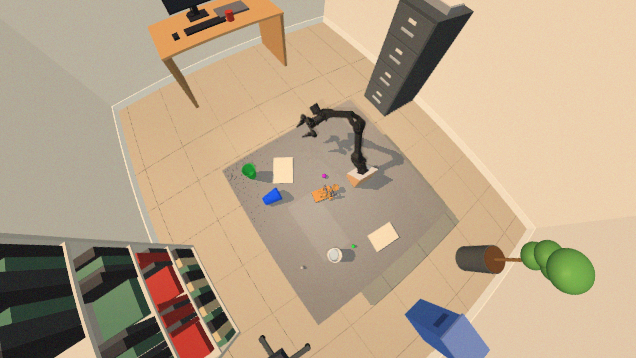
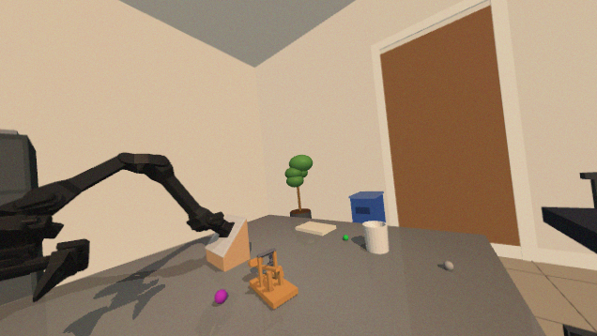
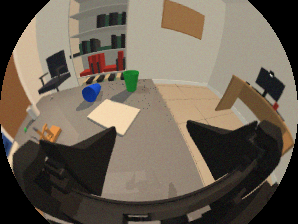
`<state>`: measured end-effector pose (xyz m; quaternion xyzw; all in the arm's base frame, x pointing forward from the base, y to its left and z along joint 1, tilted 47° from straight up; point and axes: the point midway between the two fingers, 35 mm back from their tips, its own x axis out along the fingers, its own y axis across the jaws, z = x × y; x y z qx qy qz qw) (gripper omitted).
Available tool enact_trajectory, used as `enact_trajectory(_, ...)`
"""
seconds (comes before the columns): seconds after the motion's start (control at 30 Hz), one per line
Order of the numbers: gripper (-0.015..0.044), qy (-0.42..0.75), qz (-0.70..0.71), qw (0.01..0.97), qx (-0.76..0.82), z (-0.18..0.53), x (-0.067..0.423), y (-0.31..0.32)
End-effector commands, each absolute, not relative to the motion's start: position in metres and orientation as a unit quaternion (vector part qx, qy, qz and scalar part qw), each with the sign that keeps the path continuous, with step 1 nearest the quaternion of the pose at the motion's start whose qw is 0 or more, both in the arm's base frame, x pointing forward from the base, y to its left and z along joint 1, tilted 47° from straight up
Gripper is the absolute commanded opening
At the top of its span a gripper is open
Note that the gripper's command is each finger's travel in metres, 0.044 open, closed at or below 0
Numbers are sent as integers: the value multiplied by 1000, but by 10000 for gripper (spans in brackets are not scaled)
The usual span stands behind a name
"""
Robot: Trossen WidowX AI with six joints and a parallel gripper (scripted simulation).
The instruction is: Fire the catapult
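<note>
The orange catapult (image 1: 325, 192) (image 2: 271, 282) stands on the grey mat (image 1: 400, 200) near the arm's base; it also shows in the wrist view (image 3: 47, 132) at the far left. A magenta ball (image 1: 324, 176) (image 2: 221, 296) lies beside it. A green ball (image 1: 353, 246) (image 2: 345, 237) lies next to the white mug (image 1: 334, 255) (image 2: 376, 236), which stands upright. A grey ball (image 1: 302, 267) (image 2: 449, 266) lies further off. My gripper (image 1: 306, 128) (image 2: 47, 277) (image 3: 152, 127) is open and empty, raised over the mat's far edge, well away from the catapult and balls.
A blue cup (image 1: 272, 196) (image 3: 91, 91) lies on its side and a green cup (image 1: 249, 171) (image 3: 131, 80) stands near a beige board (image 1: 283, 170) (image 3: 115, 115). A second board (image 1: 383, 236) (image 2: 315, 228) lies near the mug. A filing cabinet (image 1: 415, 50) and a desk (image 1: 215, 30) stand beyond the mat.
</note>
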<state>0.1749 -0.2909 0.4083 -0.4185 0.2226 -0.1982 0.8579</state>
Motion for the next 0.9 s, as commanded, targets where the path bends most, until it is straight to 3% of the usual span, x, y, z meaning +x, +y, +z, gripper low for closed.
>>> enact_trajectory(0.0, 440, 236, -192, 880, -366, 390, 190, -295)
enact_trajectory(0.43, 440, 318, -168, 918, -171, 313, 249, -293)
enact_trajectory(0.87, 440, 453, -165, 876, -10, 220, 304, -254)
